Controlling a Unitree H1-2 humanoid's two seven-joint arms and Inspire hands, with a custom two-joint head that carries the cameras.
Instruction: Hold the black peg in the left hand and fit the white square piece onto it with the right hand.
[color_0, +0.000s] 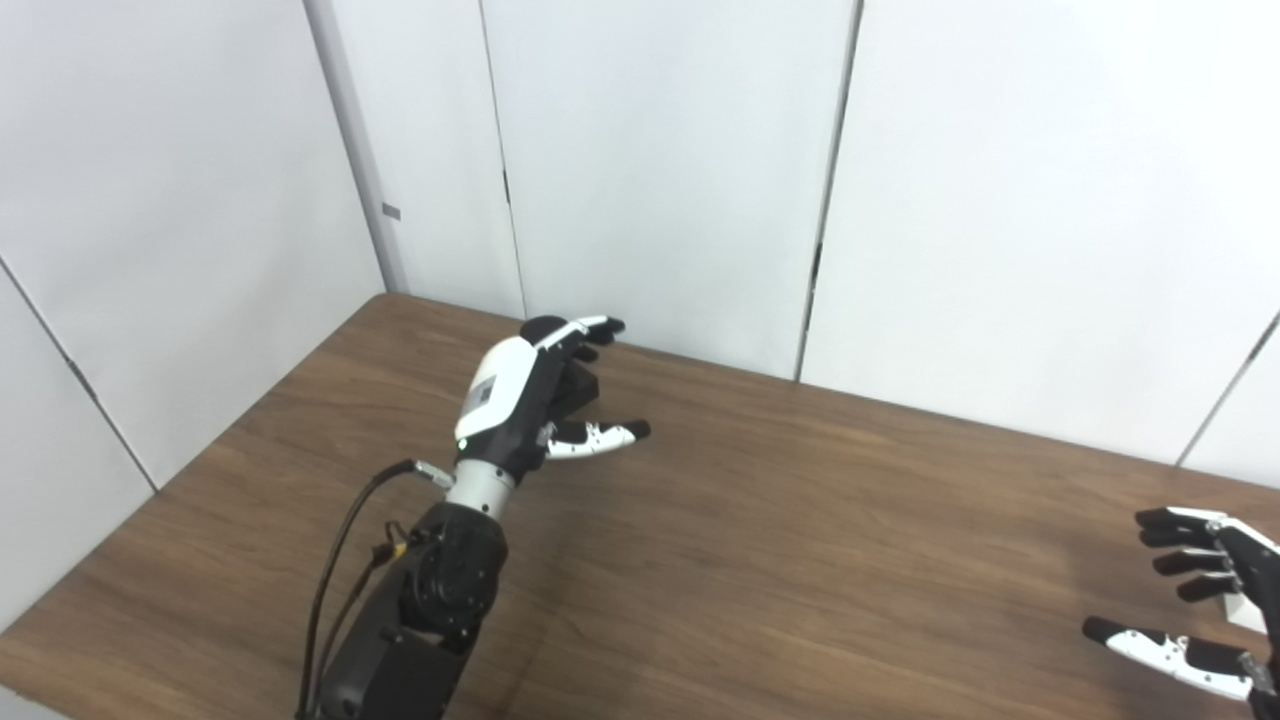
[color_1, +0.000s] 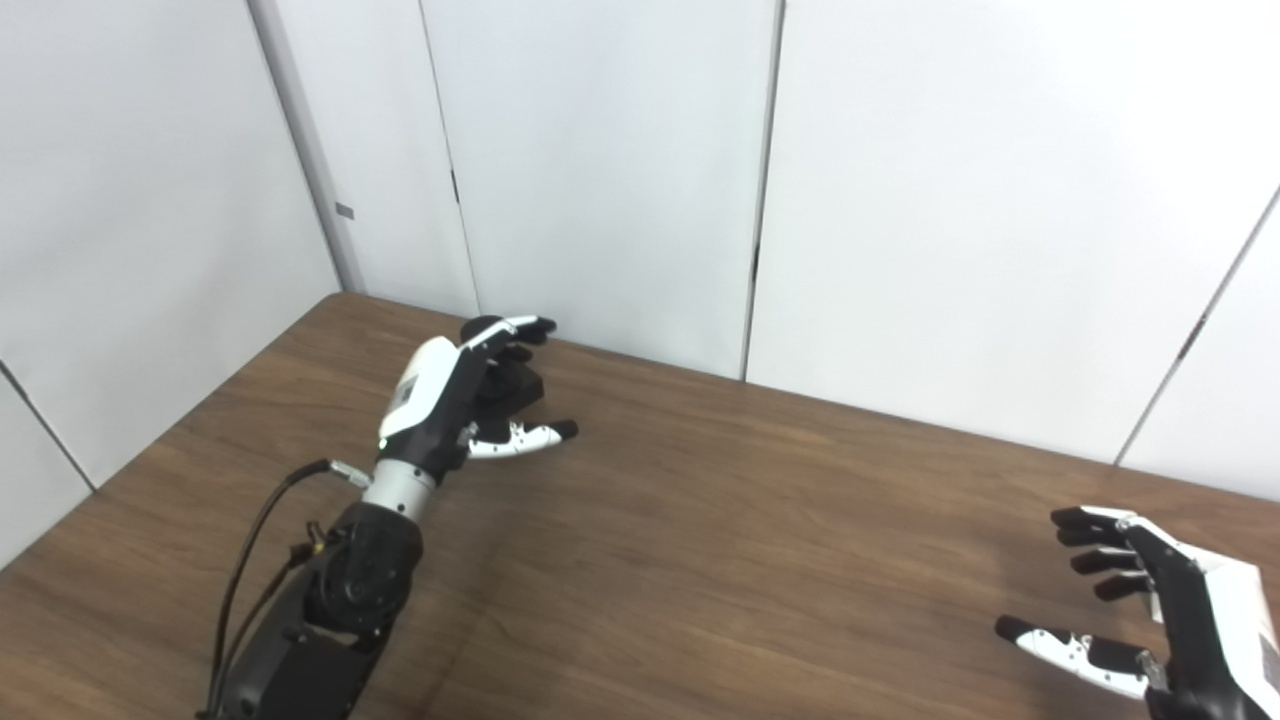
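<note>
Left hand (color_0: 530, 395): fingers apart, a black block, seemingly the black peg (color_0: 582, 385), inside; right hand (color_1: 1150, 610): fingers apart, empty; white square piece: partly visible by the right hand; step: grasping; next: clamp peg, grasp piece

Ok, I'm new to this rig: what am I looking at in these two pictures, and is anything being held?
Two cameras side by side on a humanoid robot's head took these, so both show one scene. The left robot hand and the right robot hand reach over a brown table, with white wall panels behind. The right robot hand is open and empty. A dark shape sits at the left palm. I cannot tell whether it is the black peg or part of the hand. A white piece is partly in view behind the right hand.
</note>
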